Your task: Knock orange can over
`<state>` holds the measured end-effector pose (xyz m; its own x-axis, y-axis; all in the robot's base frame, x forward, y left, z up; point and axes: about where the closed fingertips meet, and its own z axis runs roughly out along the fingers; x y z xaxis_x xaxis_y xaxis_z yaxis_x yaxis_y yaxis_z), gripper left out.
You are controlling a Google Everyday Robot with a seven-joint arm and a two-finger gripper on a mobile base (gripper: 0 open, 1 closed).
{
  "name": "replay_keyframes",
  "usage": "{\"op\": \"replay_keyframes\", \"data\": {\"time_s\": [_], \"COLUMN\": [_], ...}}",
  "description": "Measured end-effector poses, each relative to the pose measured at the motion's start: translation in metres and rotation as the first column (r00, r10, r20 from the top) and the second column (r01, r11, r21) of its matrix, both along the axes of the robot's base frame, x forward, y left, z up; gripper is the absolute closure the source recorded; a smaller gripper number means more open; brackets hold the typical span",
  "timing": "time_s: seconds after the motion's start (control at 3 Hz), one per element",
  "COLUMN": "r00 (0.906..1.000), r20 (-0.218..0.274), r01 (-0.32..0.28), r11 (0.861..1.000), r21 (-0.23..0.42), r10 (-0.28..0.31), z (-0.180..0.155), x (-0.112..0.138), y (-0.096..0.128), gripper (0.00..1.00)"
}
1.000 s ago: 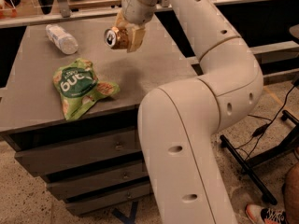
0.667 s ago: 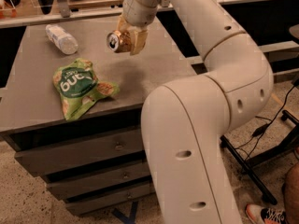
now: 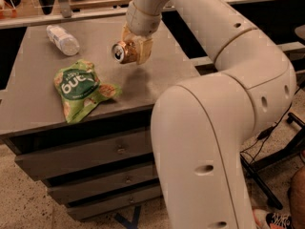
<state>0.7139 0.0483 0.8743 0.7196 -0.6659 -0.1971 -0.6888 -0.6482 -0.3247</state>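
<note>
The gripper [image 3: 137, 50] is clamped on the can [image 3: 121, 52], which juts toward nine o'clock, its long axis nearly level (silver top leading).

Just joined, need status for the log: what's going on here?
The arm reaches over the grey cabinet, its tool right against the orange can. The can is tipped sideways, silver top facing left; it is held above the top, not resting on it. A green snack bag and a water bottle lie further left, apart from it.
</note>
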Motion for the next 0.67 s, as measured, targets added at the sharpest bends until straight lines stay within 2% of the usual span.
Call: {"op": "replay_keyframes", "data": {"time_s": [0.33, 0.67], "r00": [0.9995, 0.9970], "r20": [0.007, 0.005], "r01": [0.029, 0.077], "r11": [0.999, 0.996], "r21": [-0.016, -0.050], "r10": [-0.029, -0.077], "z": [-0.001, -0.017], "x": [-0.003, -0.004], "y": [-0.005, -0.001], "gripper": [1.00, 1.00]}}
